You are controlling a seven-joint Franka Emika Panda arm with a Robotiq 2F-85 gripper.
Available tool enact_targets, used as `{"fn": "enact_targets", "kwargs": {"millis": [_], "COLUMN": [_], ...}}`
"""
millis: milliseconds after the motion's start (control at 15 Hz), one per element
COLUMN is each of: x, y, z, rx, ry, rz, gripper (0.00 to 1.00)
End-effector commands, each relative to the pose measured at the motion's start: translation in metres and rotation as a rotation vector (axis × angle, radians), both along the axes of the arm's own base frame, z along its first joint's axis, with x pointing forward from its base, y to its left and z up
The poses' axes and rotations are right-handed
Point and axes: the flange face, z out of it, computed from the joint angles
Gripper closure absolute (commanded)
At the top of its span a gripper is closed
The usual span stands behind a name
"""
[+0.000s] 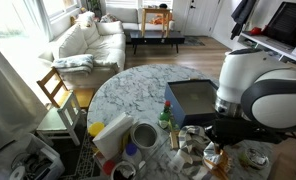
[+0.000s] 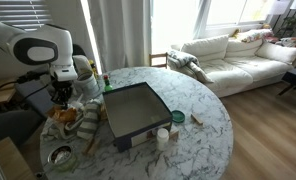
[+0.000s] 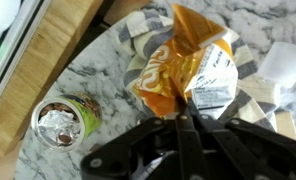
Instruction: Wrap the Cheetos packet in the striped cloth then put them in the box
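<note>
— Table (image 3: 93,85) of white veined marble in the wrist view: what sits furthest left?

— A small round tin with a crinkled foil top (image 3: 63,120) stands there. Next comes the crumpled orange Cheetos packet (image 3: 183,70). It hangs from the claw over the grey-and-white striped cloth (image 3: 138,40), which spreads beneath it on both sides.

— And the claw?

— The black claw (image 3: 183,122) comes in from below, fingers pressed together at the packet's lower edge. Part of the packet is caught between them.

— The box?

— The shallow dark box with a blue side (image 2: 133,110) sits right of the arm in an exterior view, apart from the packet.
</note>
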Motion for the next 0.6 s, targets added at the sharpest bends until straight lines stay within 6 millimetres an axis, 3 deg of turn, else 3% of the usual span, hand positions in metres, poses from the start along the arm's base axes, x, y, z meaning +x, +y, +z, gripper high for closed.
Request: {"fn": "enact_targets", "kwargs": {"millis": [0,533], "x": [0.000,0.005], "y": [-0.004,-0.008], "z": [0.001,0.019], "rx": [-0.060,-0.014], "ry": [-0.118,-0.168], "rz": [-0.002,-0.051], "gripper": [1.00,1.00]}}
